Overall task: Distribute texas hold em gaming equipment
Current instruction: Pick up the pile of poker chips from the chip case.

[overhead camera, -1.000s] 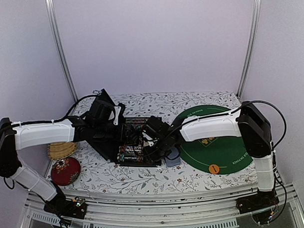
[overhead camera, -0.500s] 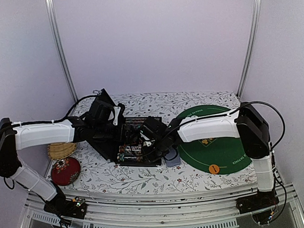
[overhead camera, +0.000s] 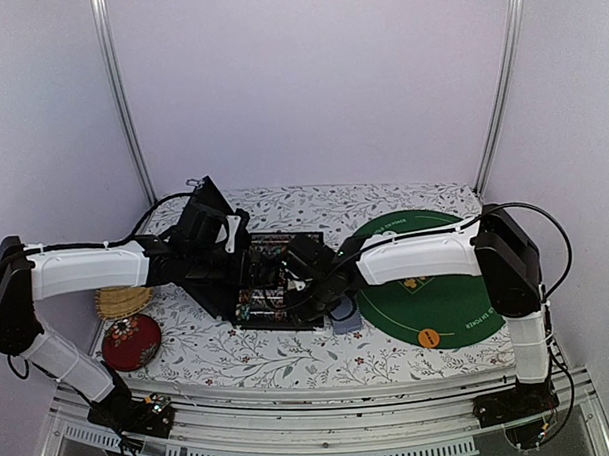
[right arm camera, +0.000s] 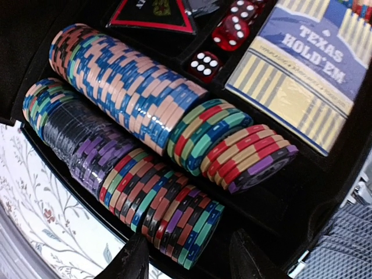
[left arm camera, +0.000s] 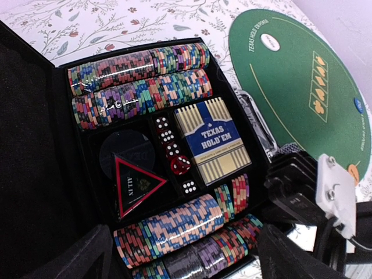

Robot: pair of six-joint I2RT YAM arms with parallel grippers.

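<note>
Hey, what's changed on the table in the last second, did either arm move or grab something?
The right gripper slid a little to the left, farther over the open black case, and now hangs open above the near poker chips, gripping nothing. The left gripper, the orange disc on the green mat and the grey-blue cards beside the case stayed put.

Pale lilac walls (overhead camera: 310,88), floral tablecloth (overhead camera: 289,364), metal uprights (overhead camera: 121,94)
</note>
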